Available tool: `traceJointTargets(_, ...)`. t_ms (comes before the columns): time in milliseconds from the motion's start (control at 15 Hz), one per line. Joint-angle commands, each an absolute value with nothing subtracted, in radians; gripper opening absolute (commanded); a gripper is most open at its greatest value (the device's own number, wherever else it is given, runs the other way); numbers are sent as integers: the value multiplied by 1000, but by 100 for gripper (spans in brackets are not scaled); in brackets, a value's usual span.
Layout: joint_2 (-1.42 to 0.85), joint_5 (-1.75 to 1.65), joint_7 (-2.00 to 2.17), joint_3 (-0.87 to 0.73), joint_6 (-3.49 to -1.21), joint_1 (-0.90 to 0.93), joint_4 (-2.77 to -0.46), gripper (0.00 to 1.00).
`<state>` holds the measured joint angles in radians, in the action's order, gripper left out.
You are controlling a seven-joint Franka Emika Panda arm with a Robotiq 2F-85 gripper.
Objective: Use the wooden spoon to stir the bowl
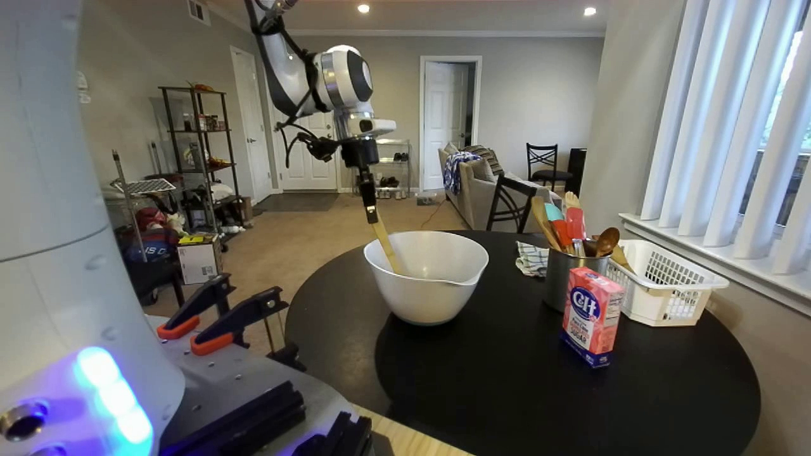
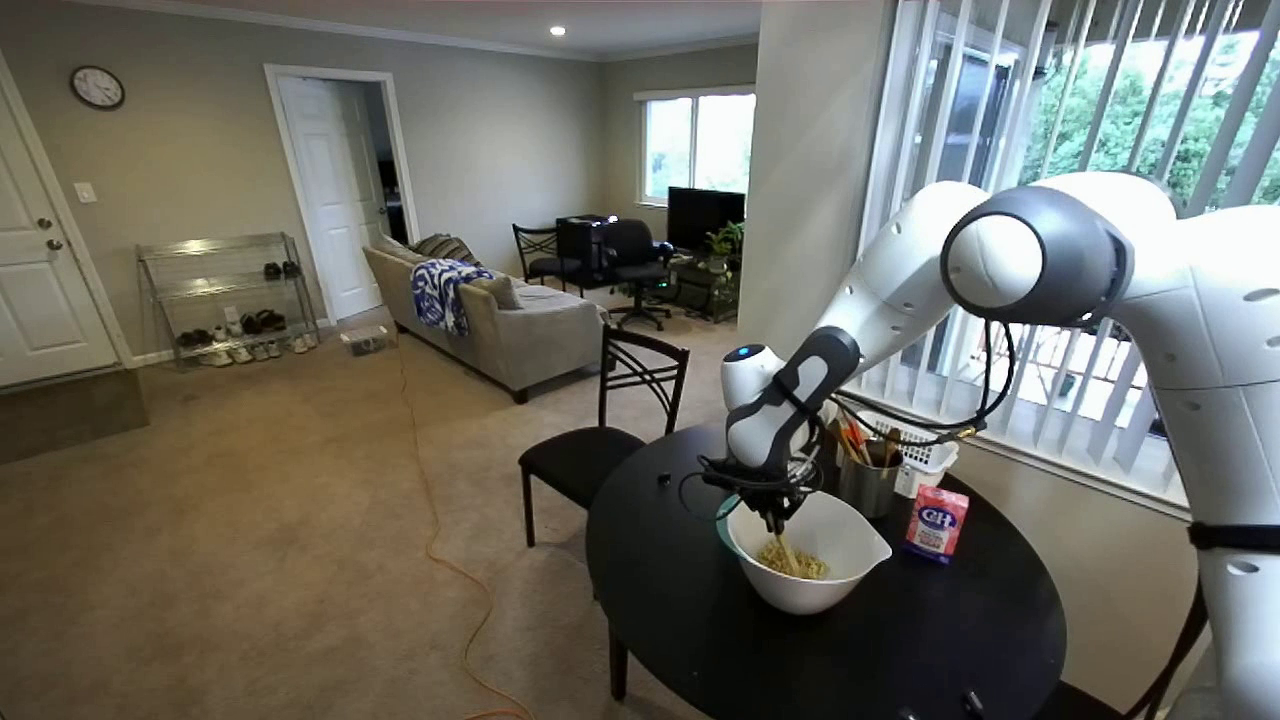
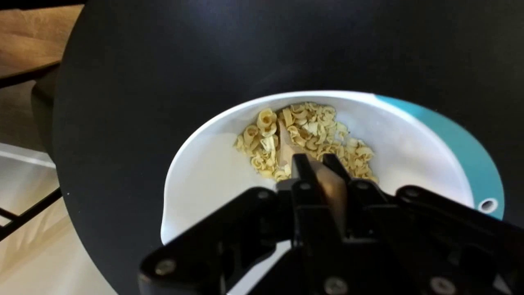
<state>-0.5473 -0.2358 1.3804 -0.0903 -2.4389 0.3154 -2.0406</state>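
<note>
The bowl [image 1: 431, 301] is white and deep, standing upright on the round black table. In the wrist view it has a teal section along the rim, and curled, pasta-like yellow pieces [image 3: 315, 131] cover part of its bottom. My gripper [image 3: 316, 159] is shut on the handle of the wooden spoon [image 3: 286, 144], holding it tilted. The spoon's lower end lies among the pieces; part of its handle is hidden behind my fingers. In both exterior views the gripper [image 1: 371, 218] [image 2: 775, 522] is above the bowl's opening, with the spoon [image 1: 386, 247] slanting down inside.
On the black table [image 1: 507, 386] stand a metal utensil holder [image 1: 557, 285], a pink sugar box [image 1: 590, 316] and a white slatted basket [image 1: 675, 301]. A checked cloth [image 1: 533, 258] lies near the holder. A black chair [image 2: 600, 450] stands close to the table.
</note>
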Motion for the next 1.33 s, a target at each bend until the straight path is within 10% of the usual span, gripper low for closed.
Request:
traceJointTargets(0, -513, -128, 1284, -21, -2423, 241, -2053, 4)
traceJointTargets(1267, -508, -113, 1345, -77, -2661, 266, -2093, 4)
